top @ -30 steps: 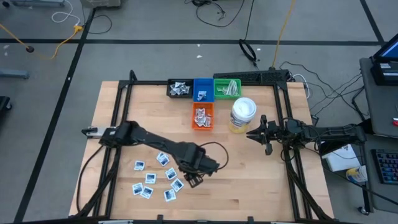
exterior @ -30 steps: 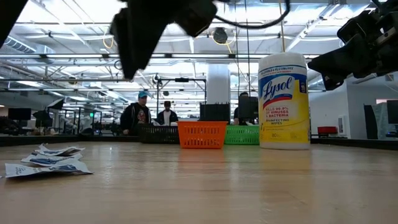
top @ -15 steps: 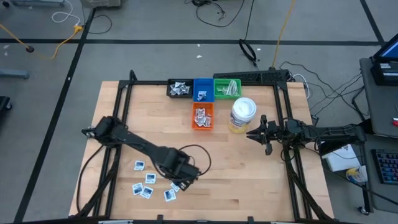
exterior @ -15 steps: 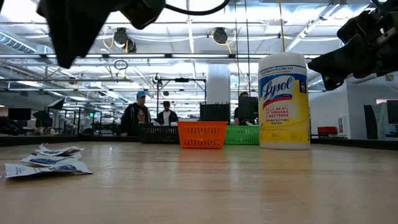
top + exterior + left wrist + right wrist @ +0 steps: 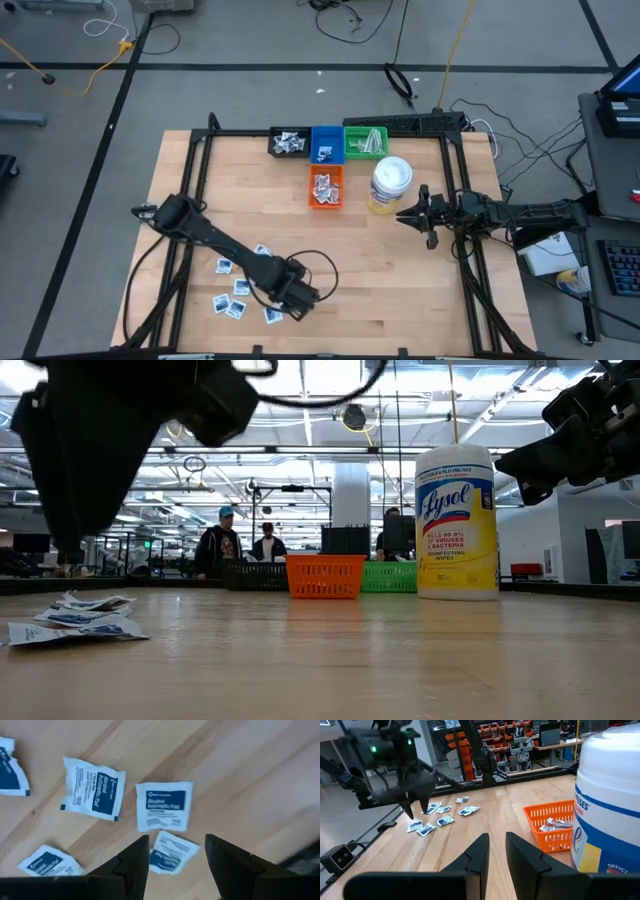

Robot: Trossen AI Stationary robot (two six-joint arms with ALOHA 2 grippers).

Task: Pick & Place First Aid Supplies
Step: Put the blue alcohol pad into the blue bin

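Packets (image 5: 240, 288): loose scatter of flat white squares with blue print, near-left part of the bench (image 5: 400, 290). Several lie close together; in the left wrist view two (image 5: 165, 806) (image 5: 171, 853) look touching or overlapping at the corners.

Left hand (image 5: 175, 852): hovering above the near-right edge of the scatter, fingers (image 5: 131, 860) parted, nothing between them. One packet sits right between the fingertips in that view.

Risks, as judgement:
- Fingers closing on two packets at once, since neighbours crowd the target.
- Thin, flat packet: fingertips may skid over it on the wood, or push it aside.
- A finger landing on a neighbour would drag the scatter about.

Bins (image 5: 325, 143) sit far-centre, orange basket (image 5: 326, 187) nearer, wipes canister (image 5: 390, 184) to its right; a carry must clear these.

Right hand (image 5: 418, 215): parked right of the canister, fingers nearly together, holding nothing.
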